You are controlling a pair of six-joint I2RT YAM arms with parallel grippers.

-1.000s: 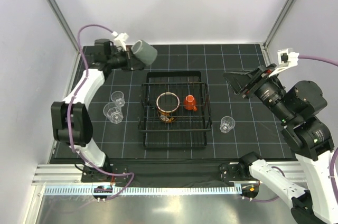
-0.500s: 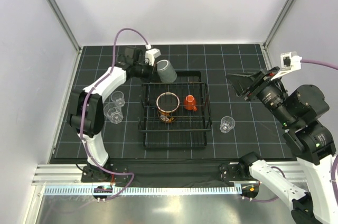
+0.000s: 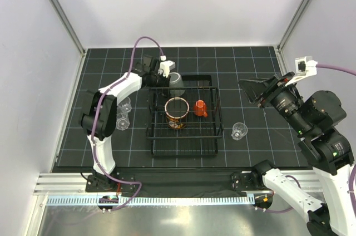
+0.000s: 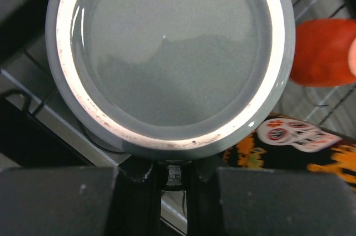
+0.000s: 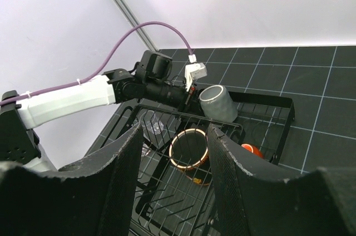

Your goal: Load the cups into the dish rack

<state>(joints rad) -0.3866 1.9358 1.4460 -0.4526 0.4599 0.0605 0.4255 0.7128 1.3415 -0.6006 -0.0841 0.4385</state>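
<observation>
My left gripper (image 3: 166,74) is shut on the handle of the grey-green cup (image 3: 176,83) and holds it tilted over the back left corner of the black wire dish rack (image 3: 183,153). The cup's base fills the left wrist view (image 4: 167,52). Inside the rack stand the large dark patterned mug (image 3: 177,112) and the small orange cup (image 3: 199,108). Two small clear cups (image 3: 123,103) (image 3: 119,120) stand left of the rack, partly behind the left arm. A third clear cup (image 3: 239,131) stands to its right. My right gripper (image 3: 256,88) is open and empty, raised right of the rack.
The rack sits mid-mat on a black gridded mat (image 3: 261,152). Grey walls and metal posts close in the back and sides. In the right wrist view the rack's near rail (image 5: 167,111) lies between my fingers and the left arm (image 5: 72,99).
The left arm has swung right and down, carrying the grey-green cup from the back left of the mat to the rack's back left corner. The right arm has barely moved.
</observation>
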